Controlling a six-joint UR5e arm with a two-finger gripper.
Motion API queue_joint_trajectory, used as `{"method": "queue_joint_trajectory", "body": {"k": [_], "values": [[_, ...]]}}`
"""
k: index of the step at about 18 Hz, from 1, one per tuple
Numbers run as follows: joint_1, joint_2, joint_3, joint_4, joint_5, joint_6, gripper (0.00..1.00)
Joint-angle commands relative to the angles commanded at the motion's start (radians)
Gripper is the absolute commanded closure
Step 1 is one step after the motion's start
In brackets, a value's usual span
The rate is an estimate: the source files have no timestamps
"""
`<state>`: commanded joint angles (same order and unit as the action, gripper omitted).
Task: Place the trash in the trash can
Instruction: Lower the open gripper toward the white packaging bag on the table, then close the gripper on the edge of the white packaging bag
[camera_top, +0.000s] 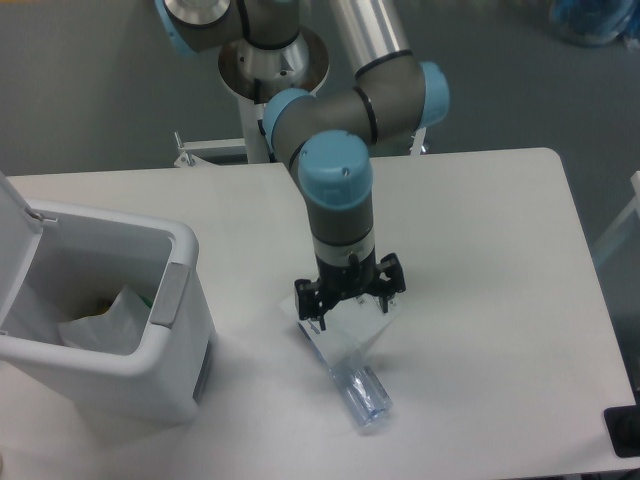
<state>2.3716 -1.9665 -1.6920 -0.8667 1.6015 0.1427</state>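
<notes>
The flat white packet (345, 335) lies on the table near the middle, partly covered by my gripper (351, 311). My gripper hangs straight down over it, fingers spread on either side of the packet's upper part, open, well above the table. The small clear bluish bottle (362, 394) lies on its side just below the packet, its top tucked under the packet's lower corner. The white trash can (120, 360) stands at the left with its lid (15, 235) swung up and a grey latch (171, 293) on its rim; crumpled white material lies inside.
The table's (500, 260) front edge runs just below the bottle. A black object (624, 431) sits at the table's lower right corner. The robot's white pedestal (275, 125) stands behind the table's far edge.
</notes>
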Motion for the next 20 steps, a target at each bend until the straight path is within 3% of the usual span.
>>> {"method": "queue_joint_trajectory", "body": {"k": [10,20], "values": [[-0.054,-0.061,-0.002,0.002,0.061,-0.032,0.0],[-0.054,-0.066,-0.018,0.003,0.104,-0.032,0.0]]}}
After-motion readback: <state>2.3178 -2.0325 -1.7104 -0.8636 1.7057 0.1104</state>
